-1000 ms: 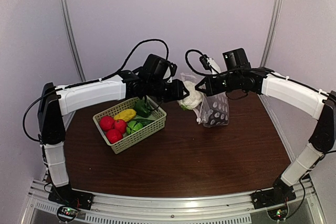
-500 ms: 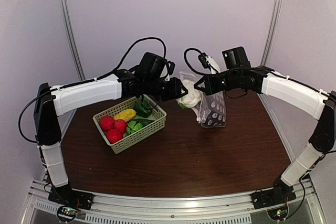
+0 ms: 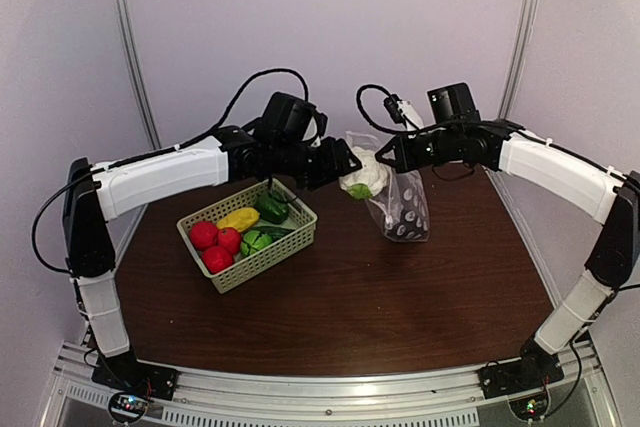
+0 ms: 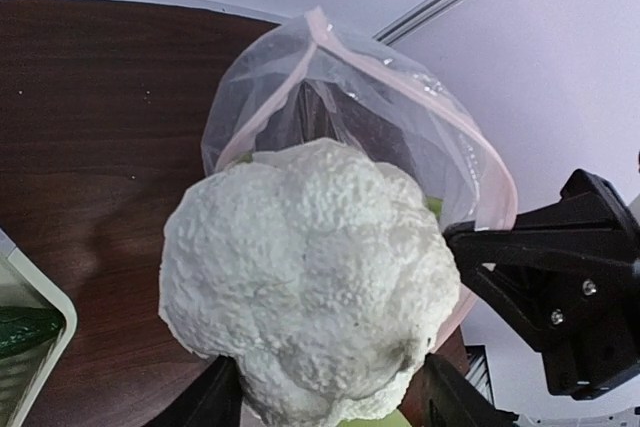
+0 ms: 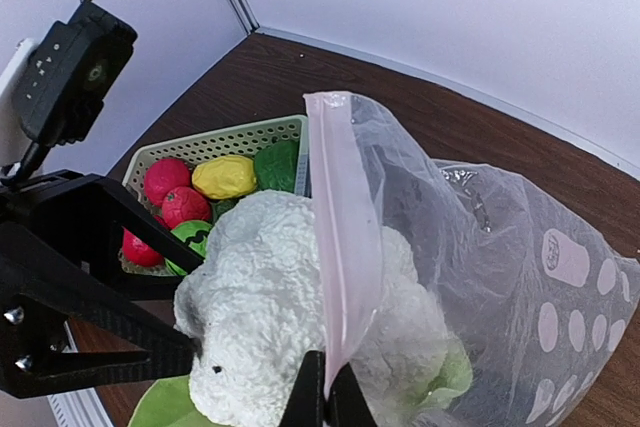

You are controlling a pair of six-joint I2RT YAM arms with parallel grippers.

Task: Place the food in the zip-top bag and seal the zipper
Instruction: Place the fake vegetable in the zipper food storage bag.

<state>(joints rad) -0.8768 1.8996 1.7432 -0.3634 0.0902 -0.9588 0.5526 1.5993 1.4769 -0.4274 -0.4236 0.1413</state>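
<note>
The left gripper (image 3: 347, 162) is opening and letting go of the white cauliflower (image 4: 300, 277) between its jaws, which are spread wide around the lower part of the piece, and it is hanging above the far middle of the table (image 3: 400, 297). The cauliflower is sitting right at the open mouth of the zip-top bag (image 3: 407, 205), and in the right wrist view its far side is already showing behind the clear plastic. The right gripper (image 5: 322, 399) is reaching in from the right with its jaws pinched narrow on the bag's mouth edge, gripping the pink-tinted zipper (image 5: 338, 247) and holding the mouth up. The dotted body of the bag is hanging down toward the table; whether it is resting there cannot be told. To the left, well apart from the bag, the pale green basket (image 3: 285, 247) is holding red fruits (image 3: 205, 235), a yellow piece (image 3: 238, 218) and green pieces (image 3: 258, 240).
</note>
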